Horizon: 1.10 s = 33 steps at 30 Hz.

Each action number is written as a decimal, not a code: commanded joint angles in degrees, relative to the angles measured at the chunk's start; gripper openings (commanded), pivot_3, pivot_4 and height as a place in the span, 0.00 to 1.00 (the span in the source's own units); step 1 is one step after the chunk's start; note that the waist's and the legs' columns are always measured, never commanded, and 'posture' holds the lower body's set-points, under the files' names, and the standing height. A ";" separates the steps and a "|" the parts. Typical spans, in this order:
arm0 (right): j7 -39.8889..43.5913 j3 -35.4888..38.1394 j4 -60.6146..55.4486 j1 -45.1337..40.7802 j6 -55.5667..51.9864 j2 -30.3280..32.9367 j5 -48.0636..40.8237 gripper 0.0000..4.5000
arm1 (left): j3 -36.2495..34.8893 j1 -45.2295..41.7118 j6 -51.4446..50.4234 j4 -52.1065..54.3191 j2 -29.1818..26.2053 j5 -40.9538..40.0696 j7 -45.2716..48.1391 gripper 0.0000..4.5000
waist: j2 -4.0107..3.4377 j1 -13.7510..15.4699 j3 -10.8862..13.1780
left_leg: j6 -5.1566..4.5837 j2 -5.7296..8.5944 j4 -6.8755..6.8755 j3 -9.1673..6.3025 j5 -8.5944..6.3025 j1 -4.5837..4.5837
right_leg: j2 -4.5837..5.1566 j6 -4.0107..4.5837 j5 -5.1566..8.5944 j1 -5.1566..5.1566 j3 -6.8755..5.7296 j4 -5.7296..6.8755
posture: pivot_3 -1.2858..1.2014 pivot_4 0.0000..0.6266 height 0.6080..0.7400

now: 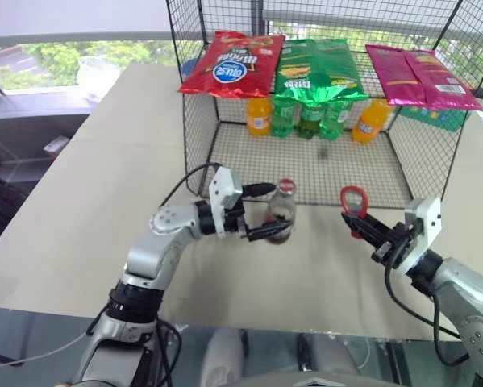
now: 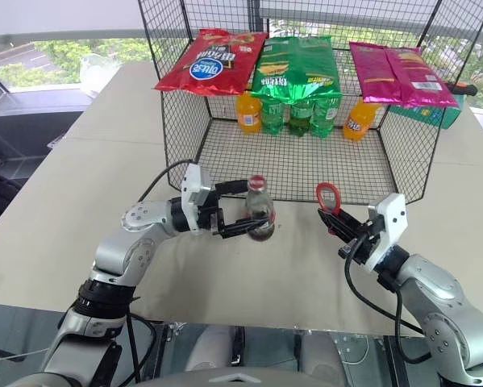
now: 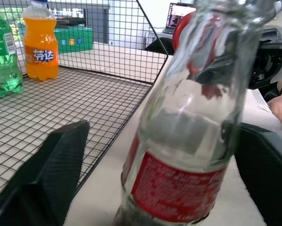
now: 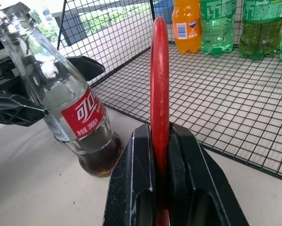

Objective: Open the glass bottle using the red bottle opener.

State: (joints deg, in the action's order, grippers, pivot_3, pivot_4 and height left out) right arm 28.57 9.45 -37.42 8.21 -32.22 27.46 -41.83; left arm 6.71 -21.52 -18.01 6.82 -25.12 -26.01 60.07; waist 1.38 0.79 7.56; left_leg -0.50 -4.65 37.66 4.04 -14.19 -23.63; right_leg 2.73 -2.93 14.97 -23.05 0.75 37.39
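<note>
Two robot arms reach over a beige surface (image 1: 80,210). Nearest, on the right, the right claw (image 1: 364,229) is clamped tight on the handle of the opener (image 1: 353,202), a slim red tool. The opener stands upright out of the claw, its oval ring head on top, raised off the surface.

A little further in and to the left, the bottle (image 1: 281,211) stands on the surface just in front of a wire cage (image 1: 201,121). It is clear glass with a red label band, a red cap on top, and only a little dark cola at its bottom. In the right wrist view it appears tilted. The left claw (image 1: 261,212) points sideways toward the right arm with its two black fingers (image 3: 51,169) spread wide, one on each side of the bottle. The visible finger stands clear of the glass; whether the other touches it cannot be told. The bottle and the opener stand apart, with bare surface between them.

Further back, inside the cage, orange soda bottles (image 1: 259,115) and green soda bottles (image 1: 310,118) stand in a row against the rear mesh. On the cage top lie three snack bags: a red bag (image 1: 231,63), a green bag (image 1: 315,71) and a pink bag (image 1: 422,75).
</note>
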 commanded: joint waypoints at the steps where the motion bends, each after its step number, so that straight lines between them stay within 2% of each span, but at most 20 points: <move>1: 0.05 -0.03 -2.50 0.19 1.38 -0.28 -0.23 0.00 | -0.63 -1.29 1.70 2.38 -0.54 -0.23 0.68 0.99 | 0.00 0.00 0.00 | 0.00 0.00 0.00 0.00 0.00 0.00 | 0.00 0.00 0.00 0.00 0.00 0.00 | 0.52 0.24 1.00; 20: -0.50 -0.87 -3.35 0.32 1.83 -0.94 0.59 0.00 | -0.33 -5.65 -5.19 6.95 -0.17 -5.38 -0.03 0.99 | 0.00 -0.01 0.00 | 0.00 0.00 0.07 -0.01 0.00 -0.01 | 0.00 0.00 0.00 0.00 0.01 0.04 | 0.52 0.24 1.00; 21: -0.58 -0.93 -3.45 0.22 1.83 -0.90 0.56 0.00 | -0.31 -5.70 -5.47 6.99 -0.25 -5.50 0.03 0.88 | 0.00 -0.01 0.00 | 0.00 0.00 0.07 -0.01 0.00 -0.01 | 0.00 0.00 0.00 0.00 0.01 0.05 | 0.52 0.24 1.00; 22: -0.63 -0.98 -3.52 0.15 1.83 -0.87 0.54 0.00 | -0.31 -5.73 -5.68 7.03 -0.32 -5.59 0.08 0.81 | 0.00 -0.01 0.00 | 0.00 0.00 0.07 -0.01 0.00 -0.01 | 0.00 0.00 0.00 0.00 0.01 0.05 | 0.52 0.24 1.00; 24: -0.66 -1.07 -3.64 0.00 1.89 -0.79 0.57 0.00 | -0.29 -5.73 -5.89 6.96 -0.46 -5.65 0.15 0.61 | 0.00 -0.01 0.00 | 0.00 0.00 0.08 -0.01 0.00 -0.01 | 0.00 0.00 0.00 0.00 0.01 0.05 | 0.52 0.24 1.00; 26: -0.72 -1.53 -4.12 -0.87 2.13 -0.75 0.90 0.00 | -0.26 -5.32 -5.61 6.44 -0.91 -5.54 0.88 0.37 | 0.01 0.00 -0.01 | 0.00 0.00 0.08 -0.01 0.00 -0.01 | 0.00 0.00 0.00 0.00 0.01 0.05 | 0.52 0.24 1.00; 27: -0.87 -1.77 -4.36 -1.38 2.11 -0.80 0.93 0.00 | -0.27 -5.14 -5.34 6.09 -1.06 -5.43 1.21 0.32 | -0.05 -0.01 -0.04 | 0.00 0.00 0.08 -0.02 0.00 -0.02 | 0.00 0.00 0.00 0.00 0.00 0.05 | 0.52 0.24 1.00; 29: -1.40 -2.77 -5.23 -3.04 1.82 -0.92 1.06 0.00 | -0.34 -4.58 -4.52 5.36 -1.34 -5.16 1.89 0.27 | -0.08 -0.01 -0.06 | 0.00 0.00 0.08 0.01 0.00 0.00 | 0.00 0.00 0.00 0.00 0.03 0.05 | 0.52 0.24 1.00; 33: -2.61 -5.75 -6.38 -7.07 1.33 -1.37 1.55 0.00 | -0.26 -3.35 -2.07 3.57 -1.61 -4.01 3.11 0.26 | -0.09 -0.05 -0.08 | 0.00 0.00 0.09 0.00 0.00 0.02 | 0.00 0.00 0.00 0.01 0.03 0.08 | 0.52 0.24 1.00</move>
State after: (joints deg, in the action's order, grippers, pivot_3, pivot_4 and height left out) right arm 26.48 4.35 -41.10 2.32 -31.21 26.28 -40.49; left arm 5.44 -26.14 -20.58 11.46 -26.45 -30.64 61.78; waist 1.29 0.74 7.48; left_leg -0.51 -4.65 37.75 4.03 -14.19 -23.61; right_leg 2.73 -2.93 14.97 -23.04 0.76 37.47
